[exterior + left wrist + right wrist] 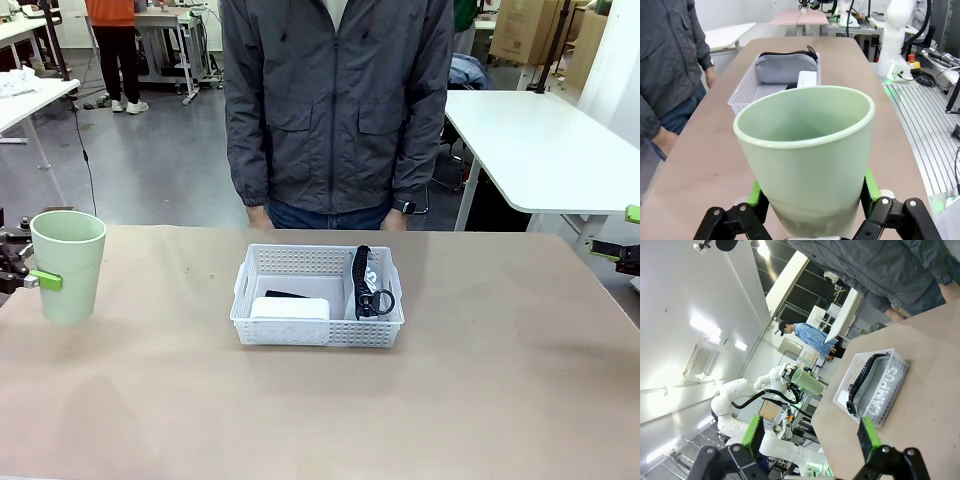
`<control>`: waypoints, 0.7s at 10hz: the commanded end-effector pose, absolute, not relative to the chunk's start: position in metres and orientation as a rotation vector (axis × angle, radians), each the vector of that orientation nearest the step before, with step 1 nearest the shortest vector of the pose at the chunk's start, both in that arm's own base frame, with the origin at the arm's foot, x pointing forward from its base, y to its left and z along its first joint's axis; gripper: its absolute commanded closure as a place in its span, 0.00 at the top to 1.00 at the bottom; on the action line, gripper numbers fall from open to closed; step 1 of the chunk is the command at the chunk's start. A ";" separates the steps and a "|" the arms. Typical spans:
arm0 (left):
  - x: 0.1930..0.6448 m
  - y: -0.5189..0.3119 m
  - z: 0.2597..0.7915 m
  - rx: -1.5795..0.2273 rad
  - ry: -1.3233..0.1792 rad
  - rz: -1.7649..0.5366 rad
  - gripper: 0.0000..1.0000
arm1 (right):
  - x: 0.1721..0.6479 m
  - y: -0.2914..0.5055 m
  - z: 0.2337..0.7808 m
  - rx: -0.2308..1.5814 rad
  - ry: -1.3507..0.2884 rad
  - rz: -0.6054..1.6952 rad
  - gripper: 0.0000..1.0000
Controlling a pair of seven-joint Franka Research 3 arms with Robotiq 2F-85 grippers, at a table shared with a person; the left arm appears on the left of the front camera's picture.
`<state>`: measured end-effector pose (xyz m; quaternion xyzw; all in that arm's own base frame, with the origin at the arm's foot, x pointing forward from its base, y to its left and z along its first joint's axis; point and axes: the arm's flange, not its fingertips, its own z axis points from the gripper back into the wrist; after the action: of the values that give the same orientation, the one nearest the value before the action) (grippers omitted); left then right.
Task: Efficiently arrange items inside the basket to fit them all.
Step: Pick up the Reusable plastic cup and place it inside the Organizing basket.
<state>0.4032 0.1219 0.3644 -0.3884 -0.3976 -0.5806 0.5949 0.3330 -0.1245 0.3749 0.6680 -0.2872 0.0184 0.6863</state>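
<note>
Your left gripper has its green pads pressed against both sides of the pale green plastic cup, closed firmly on its lower body. In the front view the cup is held upright at the table's far left, well apart from the basket; its base is lifted clear of the beige tabletop.

Your right gripper has its fingers spread wide with nothing between them. In the front view it sits at the right table edge, well clear of the basket.

The white rectangular perforated plastic basket sits at the table's centre. Inside it, the grey fabric "CAMPUS" pouch with black strap stands on edge along the right-hand wall as the front view shows it. The small white rectangular block lies in the near left part, and a black object, only partly visible, sits just behind it.

A person in a grey jacket stands at the far side, hands down at the table edge.
</note>
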 end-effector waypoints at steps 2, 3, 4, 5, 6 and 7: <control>0.402 0.121 0.369 -0.916 -0.944 -1.349 0.58 | 0.334 -0.125 0.380 1.495 -0.637 0.016 1.00; 0.402 0.121 0.369 -0.916 -0.944 -1.349 0.58 | 0.334 -0.125 0.380 1.495 -0.637 0.016 1.00; 0.403 0.121 0.364 -0.903 -0.923 -1.350 0.87 | 0.334 -0.125 0.380 1.495 -0.637 0.016 1.00; 0.405 0.112 0.384 -0.944 -0.962 -1.224 0.87 | 0.334 -0.125 0.380 1.495 -0.637 0.016 1.00; 0.412 0.089 0.408 -0.939 -0.924 -1.186 0.87 | 0.334 -0.125 0.380 1.495 -0.637 0.016 1.00; 0.425 0.065 0.425 -0.963 -0.854 -1.144 0.87 | 0.334 -0.125 0.380 1.495 -0.637 0.016 1.00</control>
<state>0.4153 0.0927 0.3995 -0.4149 -0.3912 -0.5294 0.6281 0.3330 -0.1245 0.3749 0.6679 -0.2873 0.0185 0.6863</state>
